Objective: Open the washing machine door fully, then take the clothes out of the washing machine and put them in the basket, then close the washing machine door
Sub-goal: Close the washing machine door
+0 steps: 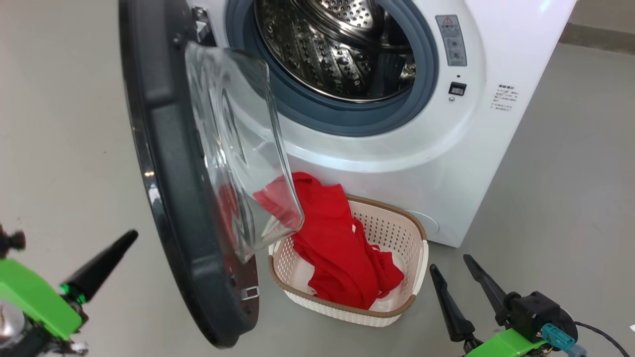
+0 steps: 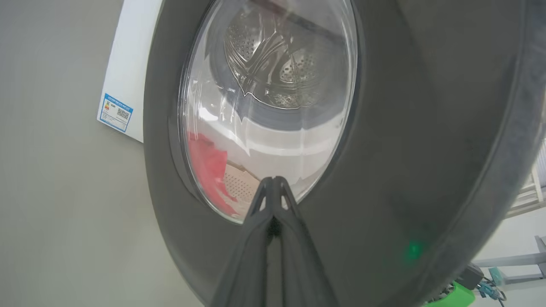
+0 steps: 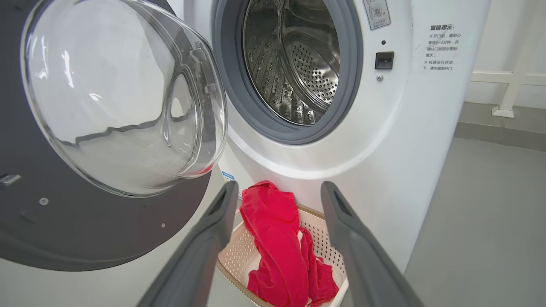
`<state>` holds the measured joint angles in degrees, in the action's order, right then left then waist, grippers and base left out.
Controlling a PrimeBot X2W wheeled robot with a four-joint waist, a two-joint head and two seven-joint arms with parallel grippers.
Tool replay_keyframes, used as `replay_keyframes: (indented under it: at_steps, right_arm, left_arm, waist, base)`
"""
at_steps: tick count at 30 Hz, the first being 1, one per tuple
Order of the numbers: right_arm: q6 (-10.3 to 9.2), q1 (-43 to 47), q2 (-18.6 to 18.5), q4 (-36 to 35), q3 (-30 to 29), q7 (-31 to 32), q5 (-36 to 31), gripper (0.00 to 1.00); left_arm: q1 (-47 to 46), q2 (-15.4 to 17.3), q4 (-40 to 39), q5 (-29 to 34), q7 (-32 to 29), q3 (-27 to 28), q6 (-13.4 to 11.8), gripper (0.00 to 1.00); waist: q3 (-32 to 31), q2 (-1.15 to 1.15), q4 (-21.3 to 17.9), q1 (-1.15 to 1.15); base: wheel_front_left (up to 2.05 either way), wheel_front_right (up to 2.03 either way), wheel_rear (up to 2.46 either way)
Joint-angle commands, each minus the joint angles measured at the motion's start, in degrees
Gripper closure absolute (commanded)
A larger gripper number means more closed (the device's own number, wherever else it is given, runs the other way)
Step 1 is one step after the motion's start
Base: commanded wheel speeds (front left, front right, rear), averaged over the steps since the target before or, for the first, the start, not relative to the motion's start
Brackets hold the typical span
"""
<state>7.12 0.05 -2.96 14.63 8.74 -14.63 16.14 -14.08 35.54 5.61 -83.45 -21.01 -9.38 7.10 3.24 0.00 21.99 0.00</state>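
The washing machine [image 1: 436, 163] stands with its steel drum [image 1: 337, 44] showing bare metal. Its black-rimmed door [image 1: 168, 163] hangs open to the left, glass bowl [image 1: 238, 148] facing the drum. Red clothes [image 1: 337, 238] lie in the cream basket [image 1: 412, 267] on the floor below the opening, one end draped over the far rim. My left gripper [image 1: 130, 236] is shut, empty, just outside the door [image 2: 426, 128], its fingers [image 2: 273, 200] pointing at the door's outer face. My right gripper [image 1: 449, 263] stands open right of the basket, aimed at the clothes [image 3: 273, 238] and the basket [image 3: 239, 256].
Grey floor [image 1: 59, 124] spreads left of the door and right of the machine [image 3: 490, 213]. A white rail frame [image 3: 512, 85] stands by the wall behind the machine's right side. A blue energy label [image 2: 116, 112] is on the machine's front panel.
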Motion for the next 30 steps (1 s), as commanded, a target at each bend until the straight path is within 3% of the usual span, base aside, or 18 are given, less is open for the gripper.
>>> replay_keyframes:
  at_steps: [1,7,9,11,18,19,22,30]
  right_arm:
    - [0.36,-0.26,0.08,-1.52,1.74,-0.37,0.24,0.0]
    - [0.36,0.0,0.08,-1.57,2.13,-0.37,0.15,0.0]
    - [0.36,-0.02,0.08,-1.55,2.57,-0.37,0.15,0.0]
    - [0.36,-0.12,0.08,-1.64,2.74,-0.37,0.18,0.0]
    - [0.36,-0.08,0.08,-1.97,3.1,-0.37,0.28,0.0]
    - [0.36,-0.09,0.08,-1.98,3.12,-0.37,0.27,0.0]
    - [0.36,-0.14,0.08,-1.92,2.99,-0.37,0.19,0.0]
    - [0.36,-0.26,0.03,-1.65,2.92,-0.37,0.05,0.0]
  left_arm:
    - [-0.9,2.06,-0.05,-0.19,1.69,2.43,0.38,0.99]
    - [1.49,0.67,2.94,-0.31,6.08,1.22,0.38,0.93]
    - [2.54,0.0,4.16,-1.22,7.26,1.1,0.38,0.81]
    - [3.67,0.0,5.12,-0.5,8.54,0.19,0.38,0.79]
    - [6.5,-1.56,8.27,0.41,14.13,-2.42,0.38,0.5]
    - [6.74,-1.91,8.78,0.38,14.96,-2.78,0.38,0.27]
    - [7.25,-2.71,10.14,0.25,16.94,-3.9,0.38,0.02]
    - [7.6,-4.49,14.68,2.0,24.28,-6.68,0.38,0.0]
  waist:
    - [-0.63,0.0,0.38,0.0]
    - [-1.47,0.0,0.84,0.0]
    - [-1.64,0.0,0.88,0.0]
    - [-1.71,0.0,0.94,0.0]
    - [-1.86,0.0,1.05,0.0]
    - [-1.75,0.0,1.09,0.0]
    - [-1.52,0.0,1.21,0.0]
    - [-1.38,0.0,1.16,0.0]
  base:
    - [0.0,0.0,0.0]
    - [0.0,0.0,0.0]
    - [0.0,0.0,0.0]
    - [0.0,0.0,0.0]
    - [0.0,0.0,0.0]
    - [0.0,0.0,0.0]
    - [0.0,0.0,0.0]
    - [0.0,0.0,0.0]
